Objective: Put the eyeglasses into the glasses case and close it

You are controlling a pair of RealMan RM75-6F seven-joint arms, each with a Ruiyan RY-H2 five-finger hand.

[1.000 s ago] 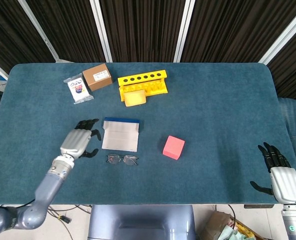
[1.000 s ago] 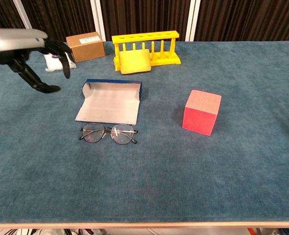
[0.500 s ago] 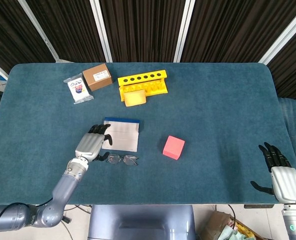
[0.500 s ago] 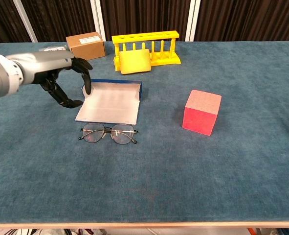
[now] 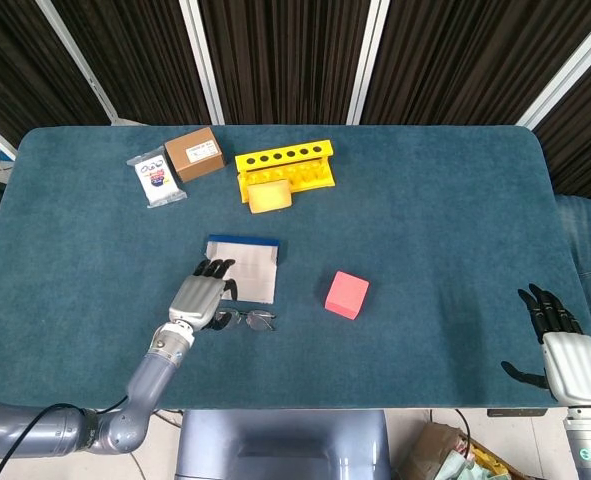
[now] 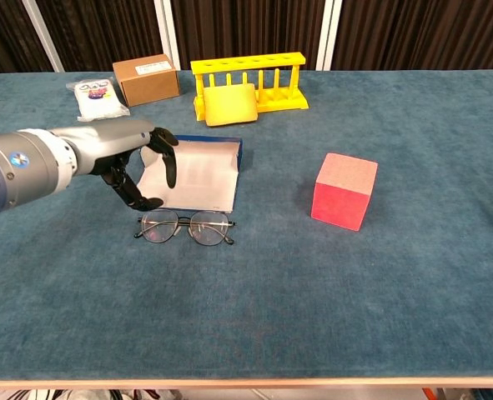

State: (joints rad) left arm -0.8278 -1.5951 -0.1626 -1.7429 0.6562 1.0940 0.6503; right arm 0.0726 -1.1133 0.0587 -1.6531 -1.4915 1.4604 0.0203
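Writing: cardboard box [image 5: 194, 153] label and printed packet [image 5: 156, 178], both too small to read
Left hand [image 6: 143, 161]: fingers spread, holding nothing, hovering over open glasses case [image 6: 198, 173], just above eyeglasses [image 6: 185, 227]
Eyeglasses: on tabletop [image 6: 329, 283], just before case
Right hand [image 5: 561, 350]: fingers apart, empty, tabletop's near right edge

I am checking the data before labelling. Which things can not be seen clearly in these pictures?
- Glasses case: its left part is hidden behind the left hand in the chest view.
- Right hand: outside the chest view.
- Packet print: too small to read in both views.
- Eyeglasses: left lens is covered by the hand in the head view.
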